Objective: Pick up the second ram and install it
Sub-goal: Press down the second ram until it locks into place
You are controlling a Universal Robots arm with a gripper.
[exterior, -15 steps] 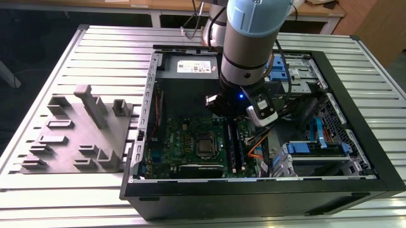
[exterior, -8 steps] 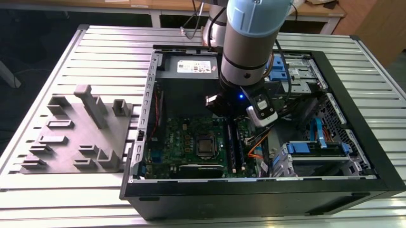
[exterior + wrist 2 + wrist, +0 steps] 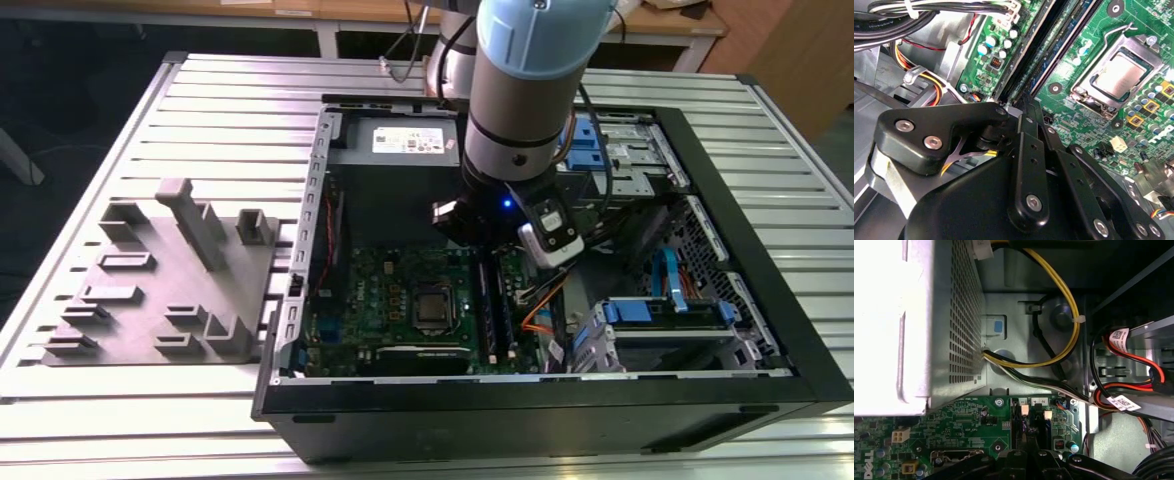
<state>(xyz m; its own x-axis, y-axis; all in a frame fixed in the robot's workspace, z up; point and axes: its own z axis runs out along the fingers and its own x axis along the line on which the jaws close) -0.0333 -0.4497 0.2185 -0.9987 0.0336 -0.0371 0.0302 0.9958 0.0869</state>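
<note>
My gripper (image 3: 1026, 100) is inside the open computer case (image 3: 747, 250), over the green motherboard (image 3: 387, 300). Its black fingers (image 3: 1024, 150) come together to a shut tip at the end of the long black slot rails (image 3: 1029, 55). A thin dark blue strip, the second ram (image 3: 1046, 57), stands edge-up between the rails and runs away from the tip. I cannot tell whether the tip touches it. In the first wrist view the gripper (image 3: 1027, 457) sits just short of the pale slot latches (image 3: 1046, 415). In the exterior view the gripper (image 3: 485, 245) hangs over the slots' far end.
The processor socket (image 3: 1119, 75) lies beside the slots. The silver power supply (image 3: 904, 325) and yellow and red cables (image 3: 1064, 300) crowd the case wall. A drive cage with blue tabs (image 3: 667, 310) is on the exterior view's right. A grey holder fixture (image 3: 160, 290) stands on the slatted table (image 3: 107, 140).
</note>
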